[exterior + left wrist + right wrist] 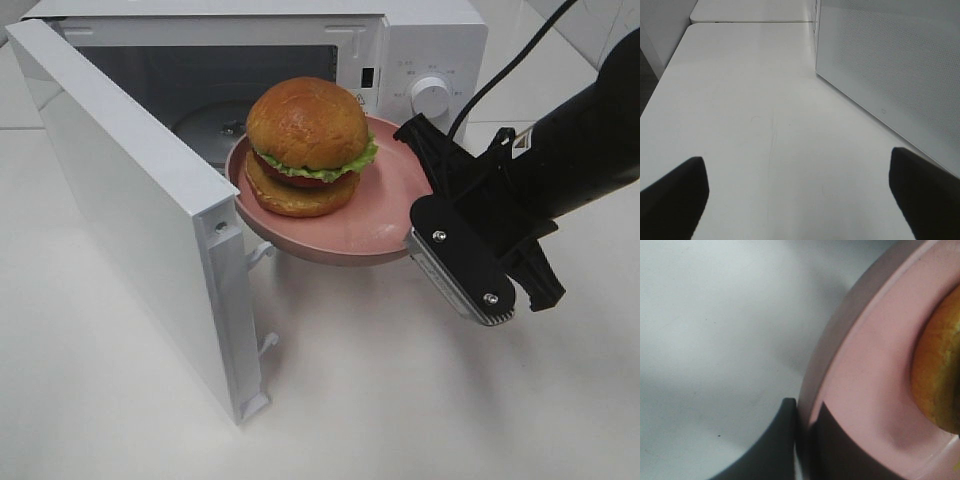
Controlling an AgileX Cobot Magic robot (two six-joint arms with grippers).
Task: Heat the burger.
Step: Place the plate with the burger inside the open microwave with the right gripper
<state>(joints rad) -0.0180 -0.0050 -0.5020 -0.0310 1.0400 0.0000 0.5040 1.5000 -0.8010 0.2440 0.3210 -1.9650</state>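
Before the open microwave, the burger looks soft and apt to slide, so right jaws pinch the pink plate at its rim; left jaws stand spread.

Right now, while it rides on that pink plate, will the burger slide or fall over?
Probably tippy: the burger is tall, with stacked layers. It might slide, since the pink plate looks smooth and the right arm's jaws pinch only one rim. Its glossy top may be slippery too.

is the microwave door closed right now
No, the microwave door stands swung wide open, with the burger on its pink plate held at the opening by the right gripper.
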